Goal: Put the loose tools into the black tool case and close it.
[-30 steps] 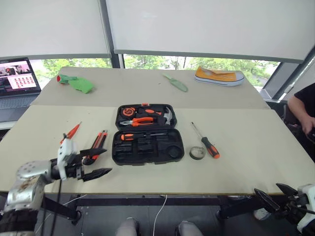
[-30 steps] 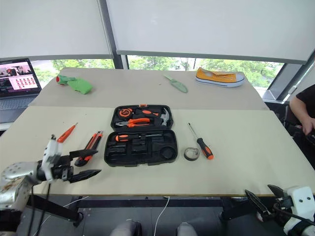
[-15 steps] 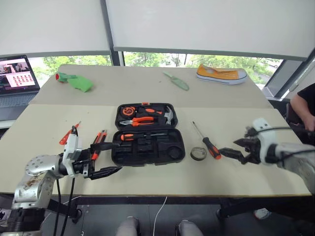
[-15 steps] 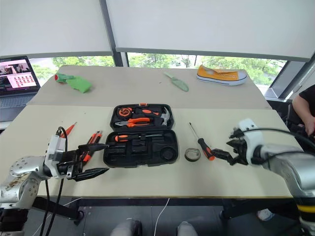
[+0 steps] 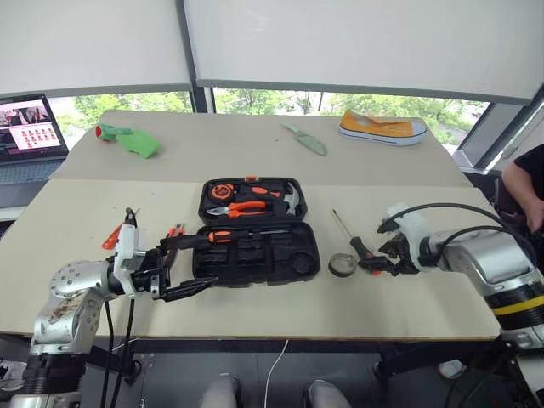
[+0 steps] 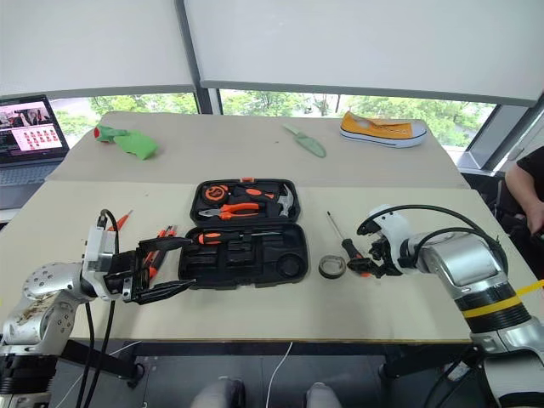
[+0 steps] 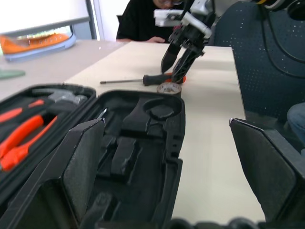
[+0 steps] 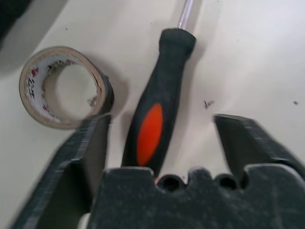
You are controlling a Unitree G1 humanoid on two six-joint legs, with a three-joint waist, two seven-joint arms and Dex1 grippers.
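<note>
- The black tool case (image 5: pixel 256 229) lies open flat in the middle of the near table (image 5: pixel 425 289); its far half holds orange-handled pliers (image 5: pixel 242 207), a hammer (image 5: pixel 291 199) and a tape measure (image 5: pixel 223 191).
- The near half of the case carries one black-and-orange screwdriver in a slot (image 5: pixel 234 234); its other moulded slots are bare.
- The right tool (image 5: pixel 372 265) points down over the handle of a loose black-and-orange screwdriver (image 5: pixel 364 252) lying right of the case, shaft towards the far side.
- In the right wrist view its two fingers (image 8: pixel 81 157) stand apart, one on each side of that handle, not pressed on it.
- A small dark tape roll (image 5: pixel 342 265) lies flat just left of that handle, between it and the case; one right finger sits just beside the roll.
- The left tool (image 5: pixel 189 268) hangs level at the case's near left corner, pointing right, its fingers (image 7: pixel 83 162) spread wide with nothing between them.
- Left of the case lie an orange-black utility knife (image 6: pixel 158 248) and, further left, a slim all-orange screwdriver (image 5: pixel 112 237), both partly hidden behind the left arm.
- On the far table rest a green garden trowel (image 5: pixel 303 140), a yellow shoe (image 5: pixel 381 130) and a green bundle (image 5: pixel 132 140); a laptop (image 5: pixel 30 140) stands far left.
</note>
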